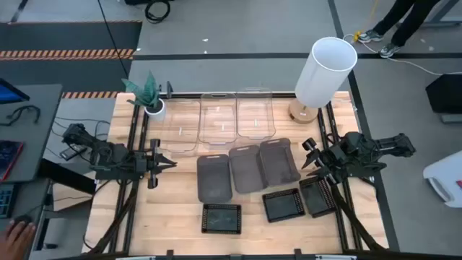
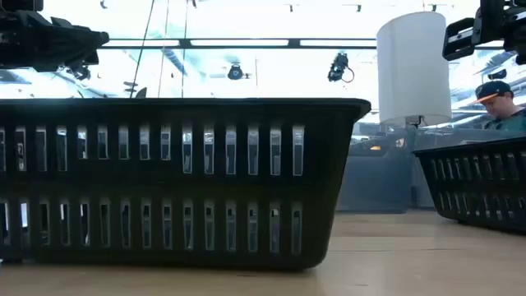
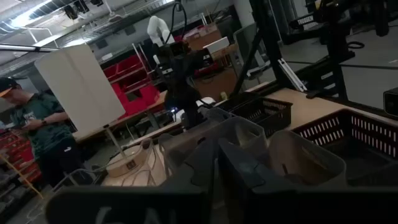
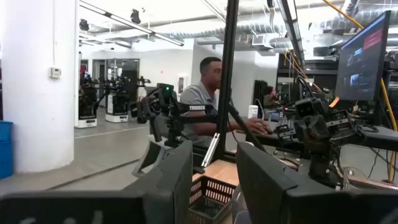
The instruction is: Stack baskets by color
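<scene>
Plastic baskets [image 1: 247, 167] near the lamp [image 1: 325, 71] looked light, stiff and slippery; grab a rim. Left fingers [image 1: 164, 163] were together, right fingers [image 1: 309, 155] apart, holding nothing.

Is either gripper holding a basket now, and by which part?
Nothing is held. The left gripper and right gripper hang above the table, clear of every basket.

Robotics lab or workshop. Wooden table [image 1: 180, 217] on grey concrete floor, hazard-striped tape [image 1: 65, 53] beyond table's far left corner. Exposed ceiling ducts [image 4: 261, 28], strip lights, more robot arms on stands [image 4: 118, 93] in background. Monitor [image 4: 364, 56] on desk, red storage bins [image 3: 134, 84], people at workstations [image 4: 208, 99].
</scene>
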Controlling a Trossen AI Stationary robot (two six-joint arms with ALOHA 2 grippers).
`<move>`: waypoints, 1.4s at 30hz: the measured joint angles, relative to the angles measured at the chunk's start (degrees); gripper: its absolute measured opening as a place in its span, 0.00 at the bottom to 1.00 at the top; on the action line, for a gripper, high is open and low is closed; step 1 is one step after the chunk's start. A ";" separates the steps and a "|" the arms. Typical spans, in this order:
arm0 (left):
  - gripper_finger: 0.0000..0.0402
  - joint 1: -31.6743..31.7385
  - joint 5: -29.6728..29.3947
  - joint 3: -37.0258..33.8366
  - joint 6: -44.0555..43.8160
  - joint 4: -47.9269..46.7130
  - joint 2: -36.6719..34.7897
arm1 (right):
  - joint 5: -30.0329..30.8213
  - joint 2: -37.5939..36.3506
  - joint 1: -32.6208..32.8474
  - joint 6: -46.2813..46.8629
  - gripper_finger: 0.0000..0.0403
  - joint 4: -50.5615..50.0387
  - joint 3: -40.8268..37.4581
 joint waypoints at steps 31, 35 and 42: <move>0.08 0.00 -0.02 -0.02 0.02 -0.02 0.01 | 0.00 -0.01 0.00 0.00 0.32 -0.01 0.00; 0.06 0.00 -0.02 -0.01 0.00 -0.01 0.01 | 0.00 0.00 -0.01 0.00 0.32 -0.02 0.00; 0.08 -0.02 -0.02 0.00 0.00 0.00 0.02 | 0.00 0.01 0.01 0.00 0.32 0.00 0.00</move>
